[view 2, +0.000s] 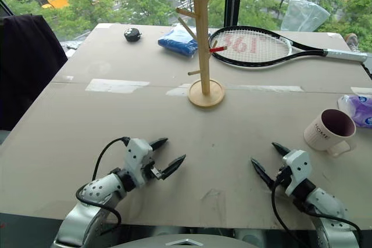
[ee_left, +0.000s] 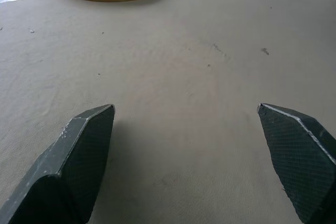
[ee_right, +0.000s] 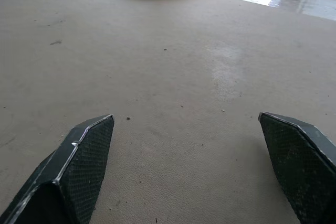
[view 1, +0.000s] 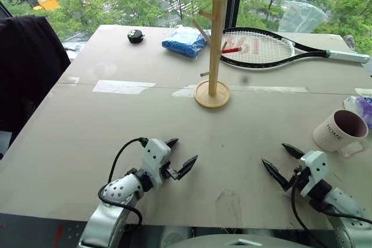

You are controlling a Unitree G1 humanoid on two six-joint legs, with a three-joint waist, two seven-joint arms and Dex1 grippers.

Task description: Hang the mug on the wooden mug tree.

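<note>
1. Upright near the right edge of the surface [view 1: 116, 143], the mug [view 1: 340, 131] stands untouched
2. The wooden mug tree [view 1: 213, 56] stands mid-surface, well apart from the mug
3. Left hand [view 1: 181, 156] and right hand [view 1: 283, 164] hover near the front edge, fingers spread, empty

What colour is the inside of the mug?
Dark purple-maroon inside the mug, with a cream-white outside; clearest in the right eye view.

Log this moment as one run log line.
mug: on table, right, unheld | mug tree: centre, pegs bare | left tool: open | right tool: open, nearer mug
</note>
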